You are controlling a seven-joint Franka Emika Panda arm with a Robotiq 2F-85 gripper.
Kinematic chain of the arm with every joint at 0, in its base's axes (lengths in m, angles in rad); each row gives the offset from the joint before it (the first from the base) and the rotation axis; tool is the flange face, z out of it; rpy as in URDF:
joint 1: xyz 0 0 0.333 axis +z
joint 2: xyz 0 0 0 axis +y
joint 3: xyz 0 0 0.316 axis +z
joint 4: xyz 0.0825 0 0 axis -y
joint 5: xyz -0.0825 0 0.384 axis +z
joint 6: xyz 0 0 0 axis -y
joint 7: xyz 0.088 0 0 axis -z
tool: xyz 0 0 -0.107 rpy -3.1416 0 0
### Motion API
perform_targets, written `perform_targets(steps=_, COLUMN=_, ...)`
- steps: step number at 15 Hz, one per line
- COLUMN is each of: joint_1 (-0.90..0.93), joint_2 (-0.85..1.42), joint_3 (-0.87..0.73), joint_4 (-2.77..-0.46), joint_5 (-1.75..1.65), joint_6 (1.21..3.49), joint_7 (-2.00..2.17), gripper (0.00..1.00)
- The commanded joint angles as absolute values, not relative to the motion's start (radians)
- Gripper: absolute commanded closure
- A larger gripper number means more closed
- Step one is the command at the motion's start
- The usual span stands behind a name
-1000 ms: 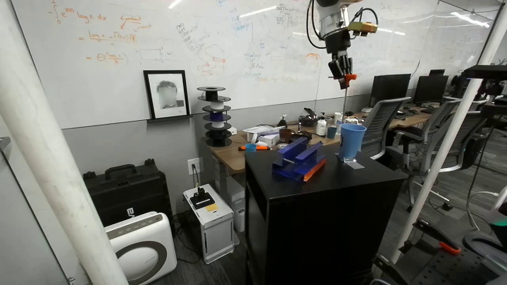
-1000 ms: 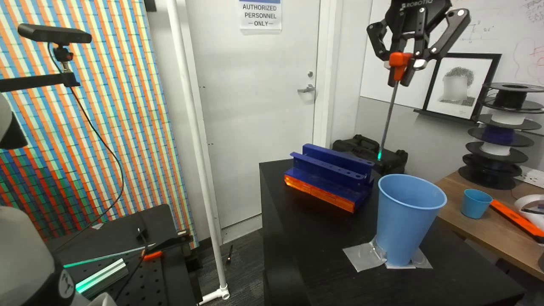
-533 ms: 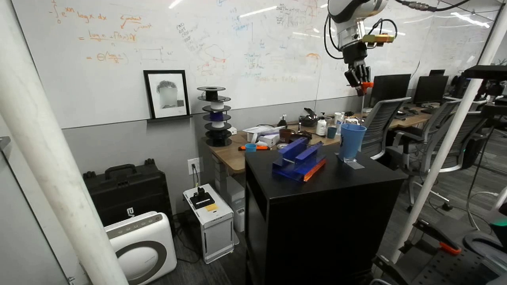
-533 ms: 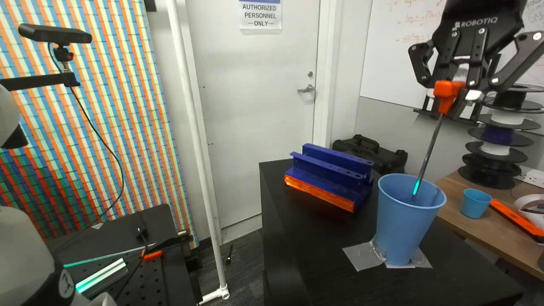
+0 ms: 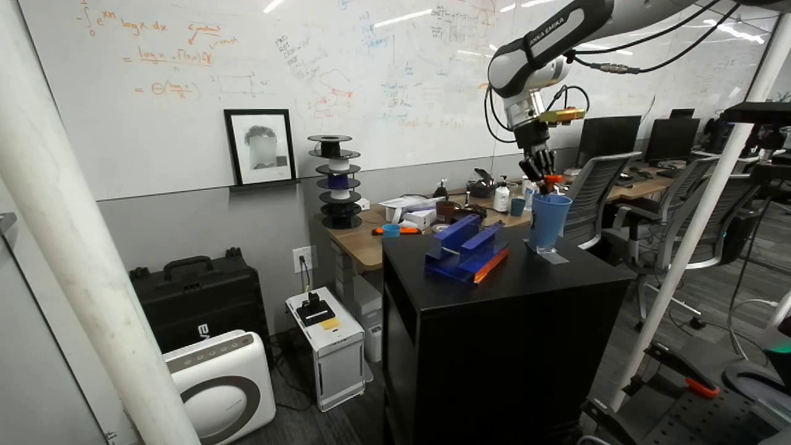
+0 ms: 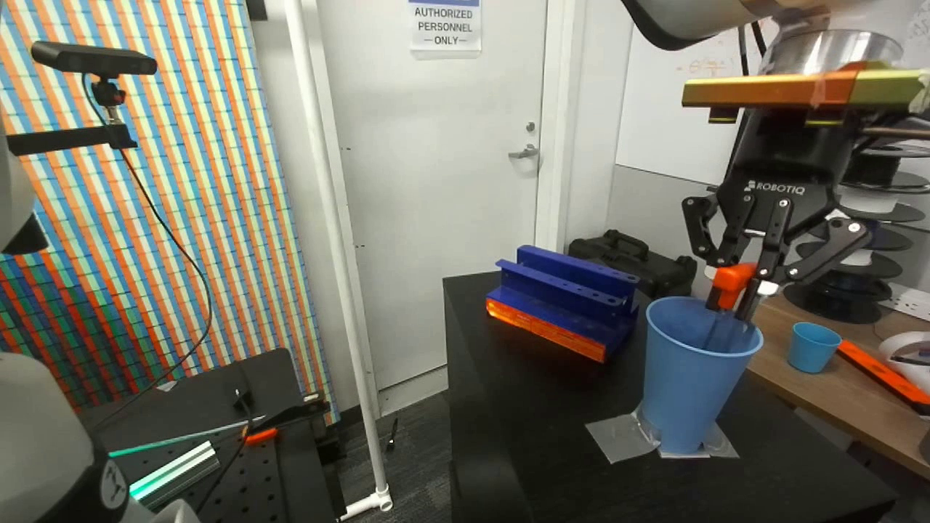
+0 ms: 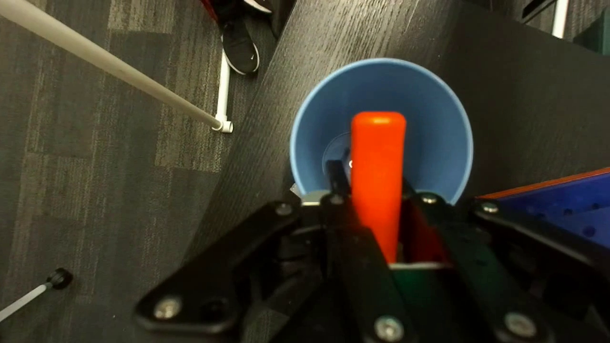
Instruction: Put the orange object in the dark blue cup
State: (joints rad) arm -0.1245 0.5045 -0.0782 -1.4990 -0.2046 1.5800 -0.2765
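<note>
The blue tumbler stands upright, taped to the black cabinet top, in both exterior views [image 5: 549,225] [image 6: 690,399]. Its open mouth shows in the wrist view [image 7: 438,128]. My gripper [image 6: 731,305] is shut on the orange object [image 6: 734,276], a T-shaped handle with a thin shaft. The shaft points down into the tumbler; its tip is hidden. The handle and fingertips are at about rim height over the mouth. The handle also shows at the rim in an exterior view [image 5: 553,179]. In the wrist view the orange handle [image 7: 379,157] sits between both fingers [image 7: 374,178].
A dark blue blocky holder with an orange edge stands beside the tumbler on the cabinet [image 5: 466,259] [image 6: 559,305]. A small blue cup [image 6: 812,347] stands on the wooden desk behind. White poles [image 6: 327,218] rise near the cabinet.
My gripper has come down over the tumbler with the orange object in it. The shaft has gone from above the tumbler to deep inside it. The tumbler has not moved.
</note>
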Motion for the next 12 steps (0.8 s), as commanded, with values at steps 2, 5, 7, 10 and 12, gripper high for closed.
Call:
perform_targets(steps=2, joint_1=-0.134, joint_2=0.45, joint_3=-0.059, joint_4=-1.481, joint_5=-0.185, joint_6=1.52, joint_7=-0.316, gripper=0.38)
perform_targets(steps=5, joint_1=-0.134, joint_2=0.324, joint_3=-0.063, joint_4=-1.543, joint_5=-0.197, joint_6=1.496, joint_7=-0.333, gripper=0.16)
perform_targets(steps=7, joint_1=-0.136, joint_2=0.232, joint_3=-0.068, joint_4=-1.585, joint_5=-0.204, joint_6=1.502, joint_7=-0.341, gripper=0.01)
perform_targets(steps=10, joint_1=-0.143, joint_2=0.095, joint_3=-0.081, joint_4=-1.682, joint_5=-0.189, joint_6=1.559, joint_7=-0.325, gripper=0.0)
perform_targets(steps=12, joint_1=-0.151, joint_2=0.023, joint_3=-0.096, joint_4=-1.749, joint_5=-0.163, joint_6=1.571, joint_7=-0.32, gripper=0.0)
